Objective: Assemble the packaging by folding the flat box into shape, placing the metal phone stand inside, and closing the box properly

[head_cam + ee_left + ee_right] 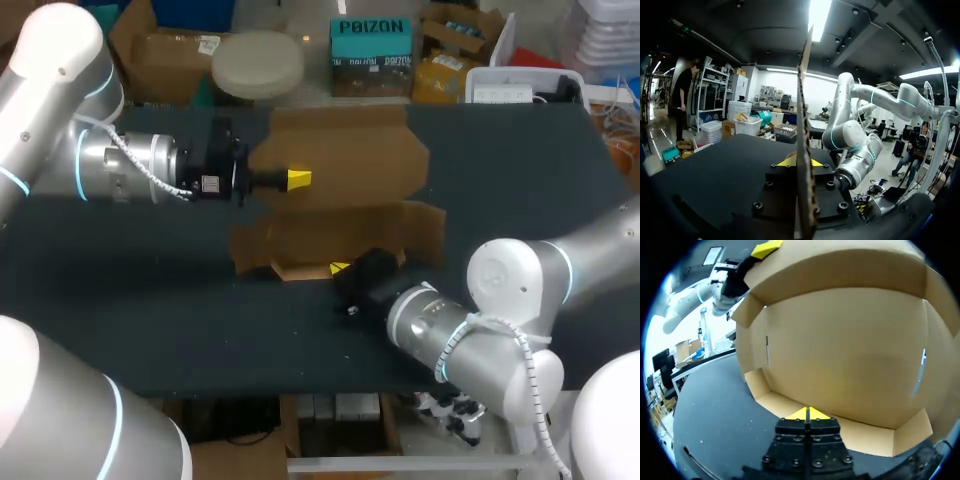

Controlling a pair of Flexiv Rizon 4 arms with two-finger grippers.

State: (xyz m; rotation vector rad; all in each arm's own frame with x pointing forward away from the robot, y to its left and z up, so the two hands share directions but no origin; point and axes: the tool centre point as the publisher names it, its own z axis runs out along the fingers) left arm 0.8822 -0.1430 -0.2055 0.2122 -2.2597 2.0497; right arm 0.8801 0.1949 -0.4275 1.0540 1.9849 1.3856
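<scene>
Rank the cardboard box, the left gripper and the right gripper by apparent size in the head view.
Largest: cardboard box.
Then left gripper and right gripper: similar, and the right is partly hidden behind its wrist, so no ranking.

Plain kraft brown all over the cardboard box point(340, 190), unprinted. Dark charcoal on the table point(150, 300) under the box. Bright yellow on the tips of the left gripper point(298, 179) at the box's raised panel, black behind them. Same yellow and black on the right gripper point(340, 268) at the box's near flap. Silver-white with thin cyan rings on the left arm point(50, 70) and right arm point(505, 285).
</scene>
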